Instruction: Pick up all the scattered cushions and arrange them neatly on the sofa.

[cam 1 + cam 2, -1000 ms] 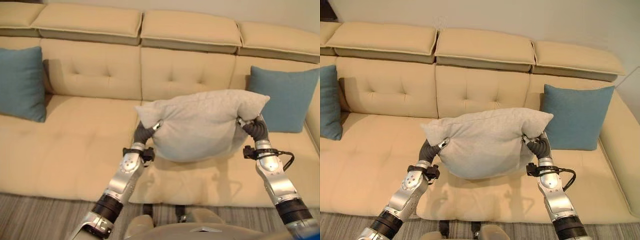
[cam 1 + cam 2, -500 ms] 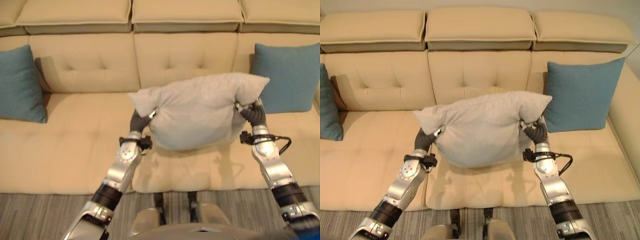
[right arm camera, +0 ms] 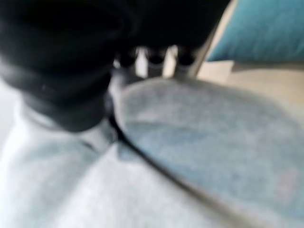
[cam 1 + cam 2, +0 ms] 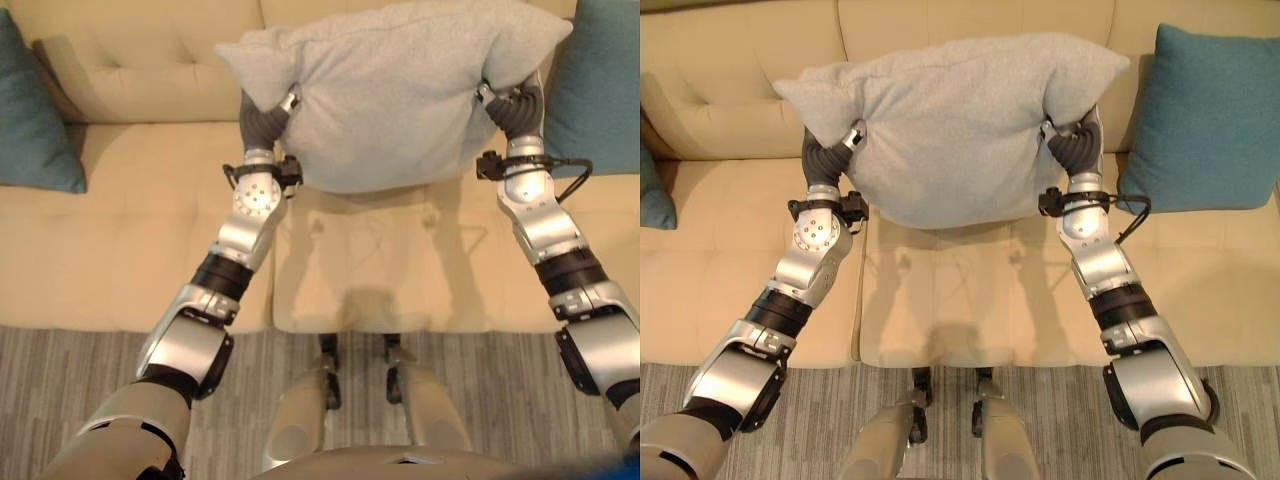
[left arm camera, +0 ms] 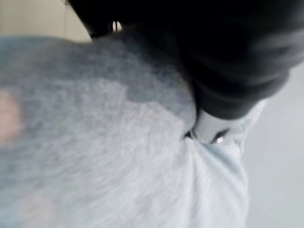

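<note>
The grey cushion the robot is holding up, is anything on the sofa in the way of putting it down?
Nothing visible is. The grey cushion hangs between the left hand and right hand above a bare sofa seat; teal cushions sit off to the sides.

You have the held cushion (image 4: 950, 125) raised over the sofa (image 4: 940, 300) seat's middle, left hand (image 4: 835, 148) at its left end, right hand (image 4: 1072, 140) at its right. One cushion (image 4: 1205, 120) leans against the backrest to its right, another (image 4: 30, 110) far left.
</note>
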